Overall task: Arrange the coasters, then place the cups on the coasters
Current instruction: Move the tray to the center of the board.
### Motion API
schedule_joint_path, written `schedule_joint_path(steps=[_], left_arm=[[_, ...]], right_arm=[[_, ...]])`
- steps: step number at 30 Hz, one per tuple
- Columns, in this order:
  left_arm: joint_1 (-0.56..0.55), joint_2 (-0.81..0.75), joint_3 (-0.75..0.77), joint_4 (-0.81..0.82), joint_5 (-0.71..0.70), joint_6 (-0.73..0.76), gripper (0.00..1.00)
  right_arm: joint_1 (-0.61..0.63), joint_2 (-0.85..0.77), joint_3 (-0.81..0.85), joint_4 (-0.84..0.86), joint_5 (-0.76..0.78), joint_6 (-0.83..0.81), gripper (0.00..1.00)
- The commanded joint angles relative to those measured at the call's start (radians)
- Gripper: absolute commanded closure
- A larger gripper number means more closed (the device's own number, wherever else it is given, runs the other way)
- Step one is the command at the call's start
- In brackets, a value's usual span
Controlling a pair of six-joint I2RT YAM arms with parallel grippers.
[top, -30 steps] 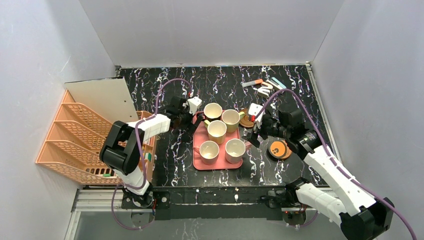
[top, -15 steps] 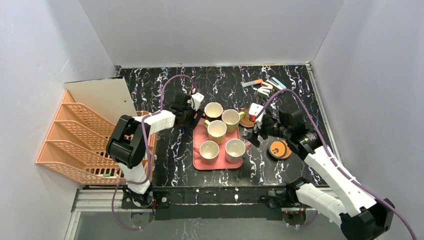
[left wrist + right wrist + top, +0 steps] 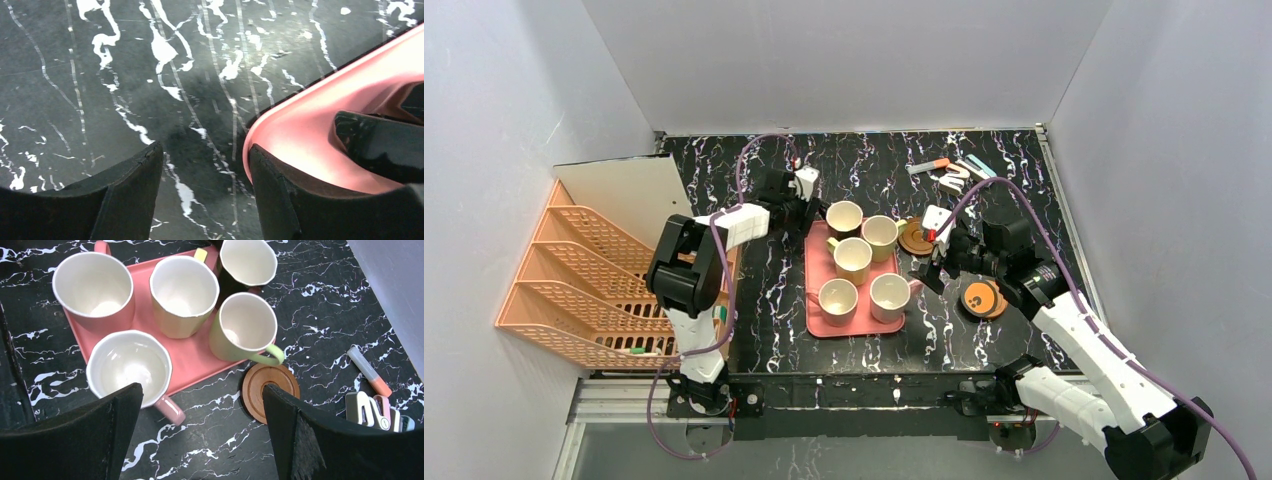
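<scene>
Five cups stand on a pink tray: dark brown, green, yellow-green, pink and pale pink. One ringed brown coaster lies just right of the tray, and a stack of coasters sits further right. My left gripper is at the tray's far-left corner, jaws partly closed. One finger is inside the rim, the other is on the table. My right gripper hangs wide open over bare table between the pale pink cup and the coaster.
An orange mesh file rack and a white board fill the left side. Pens and small items lie at the back right, with a marker near the coaster. White walls enclose the table.
My left gripper has swung toward the tray's far-left corner and narrowed its jaws. The tray with its cups has slid slightly left. The right arm has not moved.
</scene>
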Motion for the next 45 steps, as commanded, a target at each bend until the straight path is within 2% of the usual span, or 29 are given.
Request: schedule_joint_path(steps=[1, 9, 16, 20, 22, 31, 35, 41, 45], left_arm=[[0.11, 0.059, 0.016, -0.059, -0.14, 0.033, 0.43], [0.144, 0.119, 0.07, -0.064, -0.175, 0.013, 0.46], [0.161, 0.198, 0.178, -0.127, -0.234, -0.039, 0.46], [0.184, 0.168, 0.208, -0.167, -0.192, -0.071, 0.45], [0.192, 0.115, 0.208, -0.175, -0.162, -0.08, 0.41], [0.204, -0.267, 0.203, -0.236, -0.068, -0.069, 0.12], [0.201, -0.475, 0.183, -0.314, 0.155, 0.013, 0.02], [0.183, -0.857, 0.043, -0.533, 0.63, 0.246, 0.02], [0.174, -1.049, -0.083, -0.757, 0.85, 0.509, 0.02]], right_arm=[[-0.004, -0.011, -0.004, 0.043, 0.0, 0.006, 0.01], [-0.006, -0.003, -0.004, 0.044, 0.004, 0.007, 0.01], [-0.006, -0.006, -0.004, 0.044, 0.005, 0.007, 0.01], [-0.006, -0.009, -0.006, 0.045, 0.005, 0.006, 0.01], [-0.006, -0.011, -0.007, 0.045, 0.006, 0.006, 0.01], [-0.011, -0.017, -0.007, 0.045, 0.008, 0.005, 0.01], [-0.012, -0.02, -0.009, 0.045, 0.006, 0.005, 0.01], [-0.018, -0.028, -0.01, 0.045, 0.005, 0.003, 0.01], [-0.019, -0.027, -0.015, 0.049, 0.008, -0.001, 0.01]])
